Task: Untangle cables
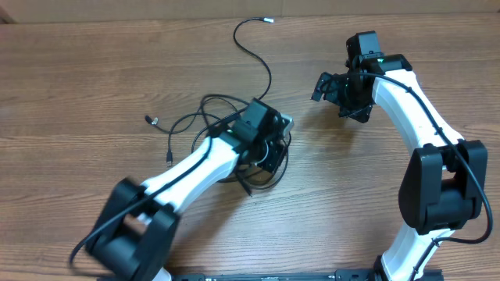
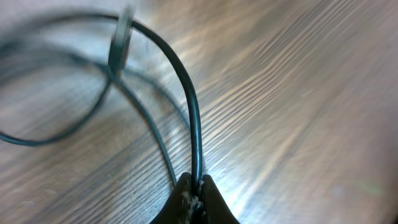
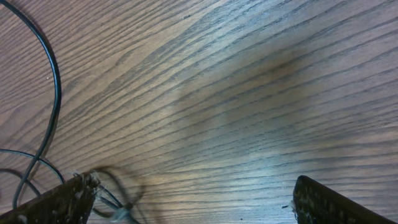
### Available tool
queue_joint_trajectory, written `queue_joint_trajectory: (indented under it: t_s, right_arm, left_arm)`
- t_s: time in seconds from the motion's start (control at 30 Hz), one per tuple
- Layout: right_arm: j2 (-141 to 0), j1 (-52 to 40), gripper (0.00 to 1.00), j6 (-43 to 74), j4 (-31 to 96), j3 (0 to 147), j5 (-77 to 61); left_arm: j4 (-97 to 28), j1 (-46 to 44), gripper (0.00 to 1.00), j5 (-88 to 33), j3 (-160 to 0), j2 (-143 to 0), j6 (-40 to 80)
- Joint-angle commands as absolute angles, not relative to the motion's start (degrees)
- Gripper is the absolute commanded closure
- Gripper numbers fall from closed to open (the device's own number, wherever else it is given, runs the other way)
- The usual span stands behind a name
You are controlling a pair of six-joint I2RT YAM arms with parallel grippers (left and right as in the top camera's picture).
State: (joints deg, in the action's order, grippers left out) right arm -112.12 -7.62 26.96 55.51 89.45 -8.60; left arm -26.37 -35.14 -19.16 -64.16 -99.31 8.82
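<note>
Wood-grain table (image 1: 86, 70) is carrying the cables (image 1: 205, 117) in a loose tangle left of centre, with one strand trailing toward the far edge. Your left gripper (image 2: 195, 194) is moving above the pile, pinching one black strand that's running straight away from its tips. Your right gripper (image 3: 193, 208) is hanging wide open, holding nothing, the tangle lying near on its left. Left arm is nearer.

Your desk (image 1: 78, 70) shows brown wood grain with a soft sheen; the black cables (image 2: 195, 112) look smooth and slightly glossy.
</note>
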Motion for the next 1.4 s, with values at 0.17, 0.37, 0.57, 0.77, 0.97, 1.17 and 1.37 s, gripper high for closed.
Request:
queue_joint_trajectory:
  t_s: [0.17, 0.37, 0.57, 0.77, 0.97, 1.17, 1.37]
  right_arm:
    - [-111.90, -7.75, 0.00, 26.96, 55.33, 89.32, -8.60]
    - [-111.90, -7.75, 0.00, 26.96, 55.31, 89.32, -8.58]
    - [-111.90, -7.75, 0.00, 26.96, 55.33, 89.32, -8.60]
    - [-111.90, -7.75, 0.00, 26.96, 55.31, 89.32, -8.60]
    - [-111.90, -7.75, 0.00, 26.96, 55.33, 89.32, -8.60]
    - [-111.90, -7.75, 0.00, 26.96, 55.33, 89.30, -8.60]
    - [-111.90, -7.75, 0.00, 26.96, 55.33, 89.30, -8.60]
  left_arm:
    - [-26.65, -33.32, 0.96, -20.36, -65.98, -82.37, 7.68]
    - [-28.18, -33.28, 0.91, -14.37, -65.95, -76.12, 7.70]
    - [-31.97, -33.28, 0.77, -3.03, -65.95, -74.13, 7.70]
    - [-35.77, -33.30, 0.47, 1.50, -65.93, -74.35, 8.51]
    - [-38.89, -33.30, 0.58, 1.50, -65.73, -78.17, 12.53]
    - [-39.64, -33.30, 0.86, 1.48, -65.73, -87.07, 16.88]
    - [-39.07, -33.28, 0.80, 1.50, -65.73, -97.60, 18.46]
